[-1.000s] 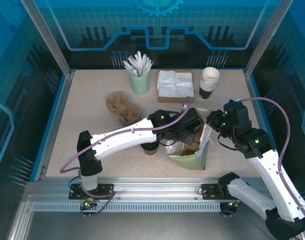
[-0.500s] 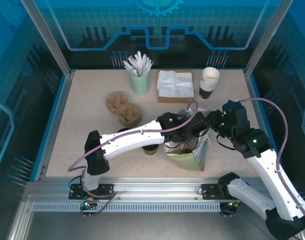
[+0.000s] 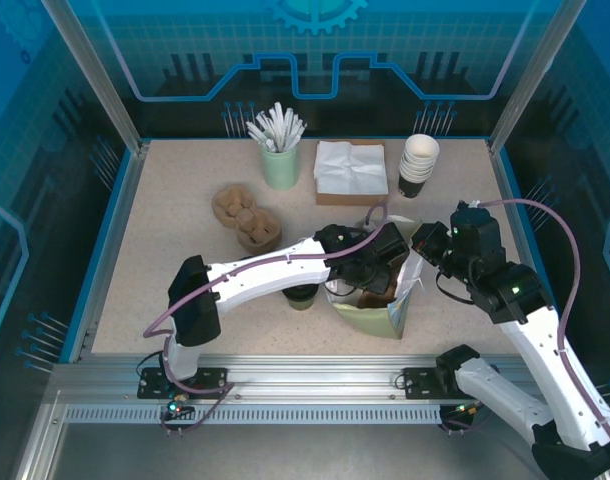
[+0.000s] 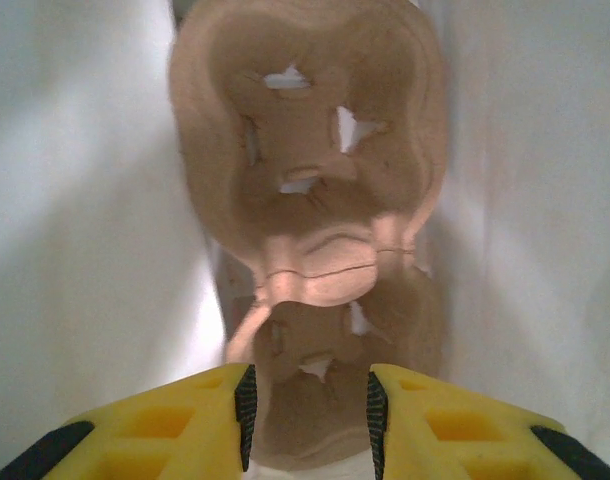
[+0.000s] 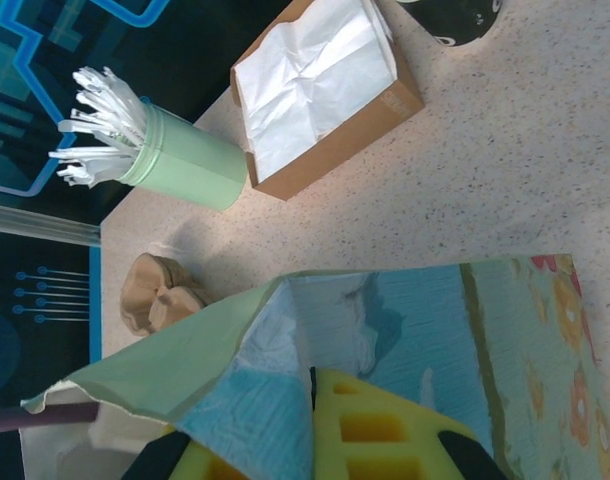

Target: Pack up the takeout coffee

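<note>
The left claw [image 4: 309, 402], jaws part-spread inside the bag [image 3: 399, 312], is straddling the near edge of the carrier [image 4: 305, 180]; grip unclear. The right claw [image 3: 421, 244] is pinching the bag rim closed. The coffee [image 3: 302, 297] is sitting outside, left of the bag. Judgement: carrier is needing flat seating before release.

Top view: bright, even light from above, sharp; I note faint shadows under the arms [image 3: 265, 275] on the table [image 3: 165, 260]. Left wrist: bag [image 4: 65, 200] walls blown out white, carrier [image 4: 305, 150] soft, near fingers [image 4: 455, 430] blurred. Right wrist: background crisp, close bag paper slightly soft.
</note>
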You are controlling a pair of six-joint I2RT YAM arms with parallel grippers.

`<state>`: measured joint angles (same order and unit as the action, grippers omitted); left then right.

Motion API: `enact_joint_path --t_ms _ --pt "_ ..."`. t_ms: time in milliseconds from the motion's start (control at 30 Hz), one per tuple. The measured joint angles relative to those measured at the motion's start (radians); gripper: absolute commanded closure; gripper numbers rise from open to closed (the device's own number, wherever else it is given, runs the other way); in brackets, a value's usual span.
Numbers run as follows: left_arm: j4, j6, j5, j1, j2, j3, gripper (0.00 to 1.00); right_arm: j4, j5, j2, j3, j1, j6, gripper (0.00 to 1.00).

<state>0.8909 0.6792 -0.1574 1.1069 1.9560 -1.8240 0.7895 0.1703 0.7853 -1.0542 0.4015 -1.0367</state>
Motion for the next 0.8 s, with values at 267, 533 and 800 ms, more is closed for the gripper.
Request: enact_joint_path --t_ms 267,533,800 --pt "-0.056 0.007 0.055 -0.012 0.0 0.058 0.63 -0.039 -0.059 -0.043 0.05 0.0 0.047 1.0" --pt "-0.061 0.026 0.064 -0.014 0.007 0.061 0.63 -0.092 -0.127 -0.053 0.061 0.0 0.107 1.0" --pt "-0.092 0.04 0.101 -0.019 0.024 0.068 0.63 -0.12 -0.15 -0.06 0.084 0.0 0.153 1.0"
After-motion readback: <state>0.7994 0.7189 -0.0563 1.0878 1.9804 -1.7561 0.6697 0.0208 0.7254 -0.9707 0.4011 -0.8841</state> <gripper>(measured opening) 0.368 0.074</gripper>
